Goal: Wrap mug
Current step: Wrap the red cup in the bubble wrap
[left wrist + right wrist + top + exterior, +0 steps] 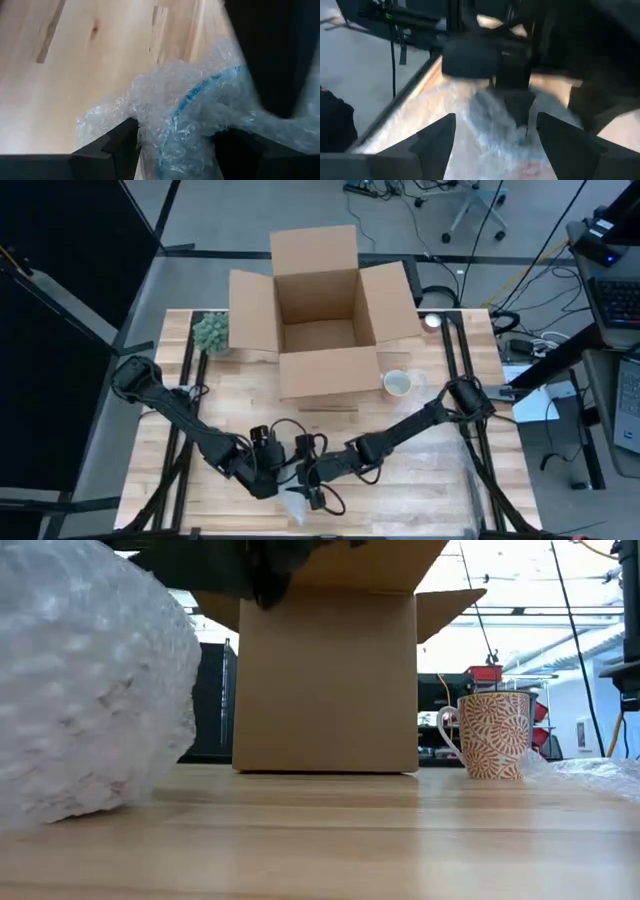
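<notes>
Pinching bubble-wrap bundle [185, 115] with a blue-rimmed thing inside, left gripper [172, 145] is clamped on it, bottom centre of high view, likely to tighten the wrap. Right gripper [495, 132] hovers agape, empty. Patterned mug [493, 734] stands unwrapped right of cardboard box [325, 680].

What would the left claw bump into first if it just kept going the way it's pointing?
Probably the bubble-wrap bundle: it sits between the left gripper fingers, with a blue rim showing through. Depth is unclear, and the wooden table lies beyond.
</notes>
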Action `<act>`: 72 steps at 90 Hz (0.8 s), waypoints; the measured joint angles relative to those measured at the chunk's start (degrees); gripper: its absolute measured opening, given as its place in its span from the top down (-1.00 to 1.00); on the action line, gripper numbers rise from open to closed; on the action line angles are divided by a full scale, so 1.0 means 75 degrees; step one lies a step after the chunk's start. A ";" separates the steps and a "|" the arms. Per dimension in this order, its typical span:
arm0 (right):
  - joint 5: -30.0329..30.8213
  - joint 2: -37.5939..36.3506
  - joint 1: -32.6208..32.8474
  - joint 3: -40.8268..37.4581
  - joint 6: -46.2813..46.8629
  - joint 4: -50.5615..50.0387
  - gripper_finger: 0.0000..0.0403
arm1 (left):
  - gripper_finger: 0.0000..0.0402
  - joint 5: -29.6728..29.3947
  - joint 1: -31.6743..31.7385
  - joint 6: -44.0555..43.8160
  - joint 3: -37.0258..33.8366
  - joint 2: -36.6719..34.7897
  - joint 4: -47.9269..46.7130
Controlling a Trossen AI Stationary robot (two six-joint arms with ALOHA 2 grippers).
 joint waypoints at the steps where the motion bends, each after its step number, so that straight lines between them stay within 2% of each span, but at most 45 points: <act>1: 0.0001 0.0023 -0.0004 0.0000 0.0013 0.0004 -0.30 | -0.02 0.0000 0.0000 0.0000 0.0011 0.0000 -0.0013; 40: 0.0035 0.0147 -0.0031 0.0019 0.0030 -0.0184 -0.30 | -0.02 0.0019 -0.0085 0.0236 0.1070 -0.0338 -0.1320; 72: 0.0023 0.0150 -0.0031 0.0020 -0.0018 -0.0205 -0.30 | -0.02 -0.0078 -0.0275 0.0178 0.1386 -0.0947 -0.1425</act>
